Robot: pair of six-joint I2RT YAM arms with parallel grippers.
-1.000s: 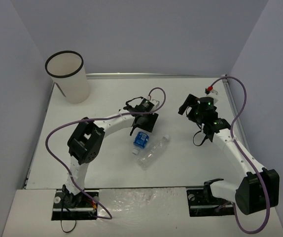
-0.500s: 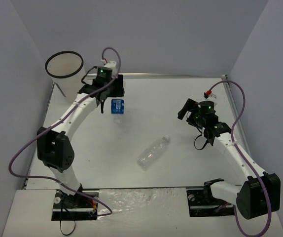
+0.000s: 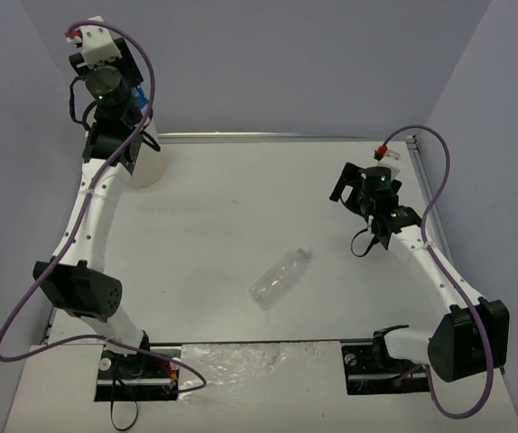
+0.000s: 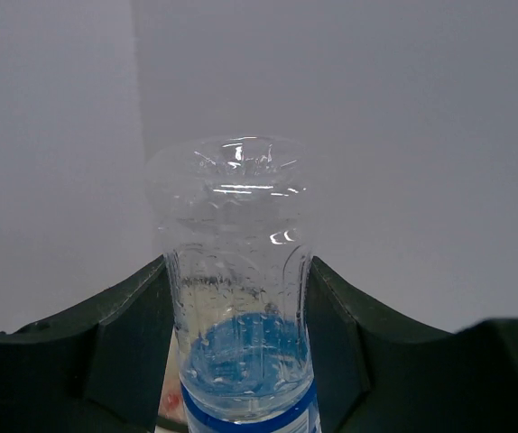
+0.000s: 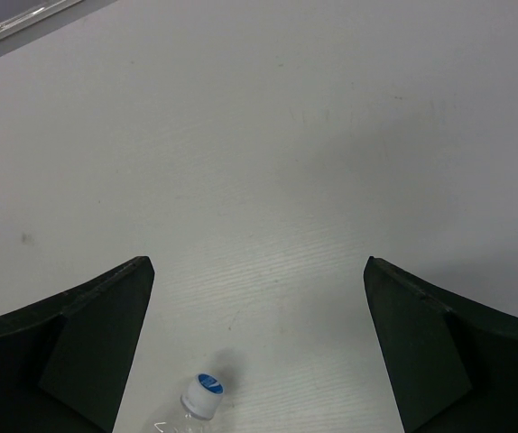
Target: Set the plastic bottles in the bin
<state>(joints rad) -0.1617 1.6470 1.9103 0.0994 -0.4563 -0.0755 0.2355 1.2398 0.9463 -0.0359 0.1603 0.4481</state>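
My left gripper (image 3: 131,101) is raised high at the back left, above the white bin (image 3: 148,168), which the arm mostly hides. It is shut on the blue-labelled clear bottle (image 4: 241,298), whose base points away from the wrist camera toward the wall; a bit of its blue label shows in the top view (image 3: 140,96). The plain clear bottle (image 3: 280,277) lies on its side mid-table; its blue-topped cap shows in the right wrist view (image 5: 203,394). My right gripper (image 3: 354,194) is open and empty above the table's right side (image 5: 254,352). The orange, black-labelled and red-labelled bottles are out of view.
The white table (image 3: 241,207) is walled by grey panels at the back and both sides. A metal strip (image 3: 286,138) runs along the back edge. Cables loop from both arms.
My left arm has lifted the blue-labelled bottle from mid-table, carried it back-left and raised it above the bin. The right gripper has moved only slightly. The plain clear bottle has not moved.
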